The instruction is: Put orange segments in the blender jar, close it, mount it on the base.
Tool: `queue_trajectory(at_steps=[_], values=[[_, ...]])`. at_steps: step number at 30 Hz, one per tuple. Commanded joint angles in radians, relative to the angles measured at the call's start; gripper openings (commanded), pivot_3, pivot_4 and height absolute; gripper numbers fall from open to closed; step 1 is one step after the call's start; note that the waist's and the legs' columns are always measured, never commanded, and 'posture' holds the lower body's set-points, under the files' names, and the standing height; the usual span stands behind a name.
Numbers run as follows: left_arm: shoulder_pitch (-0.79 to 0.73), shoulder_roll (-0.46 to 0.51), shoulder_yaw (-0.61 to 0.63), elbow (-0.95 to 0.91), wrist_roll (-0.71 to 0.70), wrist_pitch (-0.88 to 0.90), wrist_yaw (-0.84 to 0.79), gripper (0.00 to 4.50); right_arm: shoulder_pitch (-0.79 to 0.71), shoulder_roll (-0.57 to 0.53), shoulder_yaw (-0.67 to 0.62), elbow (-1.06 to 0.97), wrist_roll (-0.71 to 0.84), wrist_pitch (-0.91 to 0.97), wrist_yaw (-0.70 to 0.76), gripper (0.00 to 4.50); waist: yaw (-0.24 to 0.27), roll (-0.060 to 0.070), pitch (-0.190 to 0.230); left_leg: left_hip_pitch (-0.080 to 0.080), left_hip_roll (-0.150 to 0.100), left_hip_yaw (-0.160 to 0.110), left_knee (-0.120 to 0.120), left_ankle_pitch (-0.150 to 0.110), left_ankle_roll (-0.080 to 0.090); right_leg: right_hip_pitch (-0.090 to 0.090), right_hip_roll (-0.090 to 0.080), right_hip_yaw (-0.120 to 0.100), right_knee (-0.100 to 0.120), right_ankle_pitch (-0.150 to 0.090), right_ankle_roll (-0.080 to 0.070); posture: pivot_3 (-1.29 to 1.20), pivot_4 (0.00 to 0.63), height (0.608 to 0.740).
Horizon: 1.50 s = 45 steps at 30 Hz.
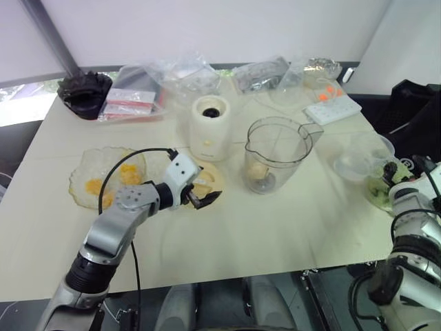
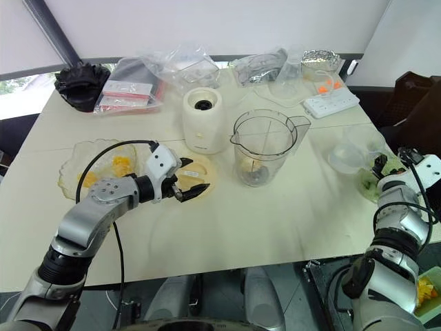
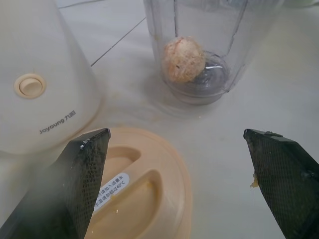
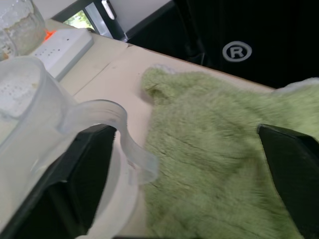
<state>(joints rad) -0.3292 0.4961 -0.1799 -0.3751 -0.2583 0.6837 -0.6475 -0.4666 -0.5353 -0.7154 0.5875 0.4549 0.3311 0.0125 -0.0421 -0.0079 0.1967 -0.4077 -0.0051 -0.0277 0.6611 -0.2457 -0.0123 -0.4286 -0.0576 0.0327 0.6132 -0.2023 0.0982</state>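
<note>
Pincers both wide — left pincer (image 2: 191, 189) over lid (image 2: 204, 174), right pincer (image 4: 189, 164) over green cloth.

- The right gripper (image 4: 189, 164) is hanging with its two black fingers (image 4: 82, 174) spread wide apart, nothing between them.
- A green fuzzy cloth (image 4: 209, 169) is lying on the cream table (image 4: 117, 67) under the gripper.
- A clear plastic cup (image 4: 45, 129) with a curved handle is standing beside the cloth, partly covered by one finger.
- A white power strip (image 4: 62, 47) is lying farther back, near the table's edge.
</note>
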Motion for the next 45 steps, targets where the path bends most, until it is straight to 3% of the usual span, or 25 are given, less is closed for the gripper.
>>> queue_trajectory(at_steps=[1,7,12,14,23,27,36,44,45], values=[[-0.014,-0.001,0.014,-0.030,-0.009,-0.014,-0.001,4.50,0.088,0.001,-0.009,-0.218,0.042,0.084,-0.005,4.46,0.002,0.000,0.000,0.000,0.000,0.000,0.000,0.000,0.000,0.000,0.000,0.000,0.000,0.000,0.000,0.00,0.150,0.740],[-0.017,-0.002,0.010,-0.014,-0.006,-0.024,-0.010,4.50,0.297,-0.024,0.010,-0.581,0.145,0.297,0.070,4.46,0.004,0.000,0.000,0.000,0.000,0.000,0.000,0.000,0.000,0.000,0.000,0.000,0.000,0.000,0.000,0.00,0.150,0.740],[-0.029,0.000,0.009,0.008,-0.003,-0.038,-0.022,4.50,0.499,-0.172,0.028,-0.934,0.310,0.506,0.289,4.46,0.004,0.001,0.000,0.000,0.001,0.000,0.000,0.000,0.000,0.000,0.000,0.000,0.000,-0.001,0.002,0.00,0.150,0.740],[-0.036,-0.001,0.010,0.017,-0.002,-0.043,-0.025,4.50,0.513,-0.223,0.040,-1.014,0.371,0.557,0.340,4.46,0.001,0.001,0.000,0.000,0.001,0.000,0.000,0.000,0.000,0.000,0.000,0.000,0.000,-0.002,0.003,0.00,0.150,0.740],[-0.064,-0.007,-0.005,0.047,0.005,-0.064,-0.047,4.50,0.397,-0.335,0.218,-0.948,0.284,0.510,0.475,4.46,0.017,-0.003,-0.001,-0.001,0.001,0.000,0.001,0.000,0.000,0.000,-0.001,0.000,-0.004,-0.002,0.002,0.00,0.150,0.740],[-0.065,0.060,0.001,0.057,0.025,-0.096,-0.103,4.50,0.359,-0.328,0.266,-0.909,0.242,0.496,0.496,4.46,0.031,-0.003,-0.001,-0.002,0.001,0.001,0.001,0.000,0.000,-0.001,-0.001,0.000,-0.004,-0.001,0.000,0.00,0.150,0.740],[-0.175,0.269,-0.032,0.278,0.048,-0.329,-0.436,4.50,0.459,-0.379,0.165,-1.056,0.403,0.606,0.653,4.46,0.033,-0.003,-0.001,-0.002,0.002,0.000,0.000,-0.001,0.000,-0.001,-0.003,-0.001,-0.004,-0.001,0.001,0.00,0.150,0.740],[-0.411,0.193,-0.132,0.701,0.138,-0.560,-0.644,4.50,0.565,-0.400,0.056,-1.193,0.472,0.640,0.687,4.46,0.035,-0.003,-0.001,-0.005,0.002,0.000,0.000,-0.001,0.000,0.000,-0.005,-0.004,-0.011,-0.001,0.000,0.00,0.150,0.740],[-0.434,0.181,-0.140,0.749,0.150,-0.585,-0.661,3.95,0.584,-0.393,0.045,-1.215,0.474,0.640,0.680,4.50,0.035,-0.004,-0.001,-0.006,0.002,0.000,0.000,-0.001,0.001,0.000,-0.005,-0.004,-0.012,0.000,0.000,0.00,0.150,0.740]])
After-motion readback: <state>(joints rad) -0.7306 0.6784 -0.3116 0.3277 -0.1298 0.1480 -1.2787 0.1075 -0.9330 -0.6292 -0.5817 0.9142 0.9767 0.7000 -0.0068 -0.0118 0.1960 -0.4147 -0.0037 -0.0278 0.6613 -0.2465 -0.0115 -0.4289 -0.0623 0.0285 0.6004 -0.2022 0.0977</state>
